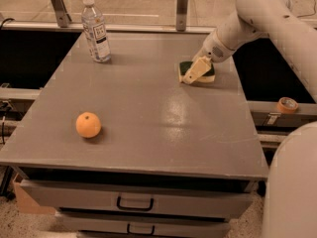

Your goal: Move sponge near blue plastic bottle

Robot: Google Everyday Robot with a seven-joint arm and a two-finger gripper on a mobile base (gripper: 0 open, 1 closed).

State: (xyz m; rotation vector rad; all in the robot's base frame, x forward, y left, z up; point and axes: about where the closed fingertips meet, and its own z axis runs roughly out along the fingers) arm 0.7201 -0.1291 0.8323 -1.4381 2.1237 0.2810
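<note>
Green-topped sponge (209, 77) at hand (192, 73) | grip: cannot tell | centre over sponge, clamp firmly, carry toward blue plastic bottle (97, 31)

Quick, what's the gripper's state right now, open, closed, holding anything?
Gripper: down at the sponge, over its left end; open, shut or gripping cannot be told.

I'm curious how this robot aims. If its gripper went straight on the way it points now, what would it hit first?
Most likely the sponge. The gripper slants down toward it at the far right of the table. I cannot tell whether they already touch.
</note>
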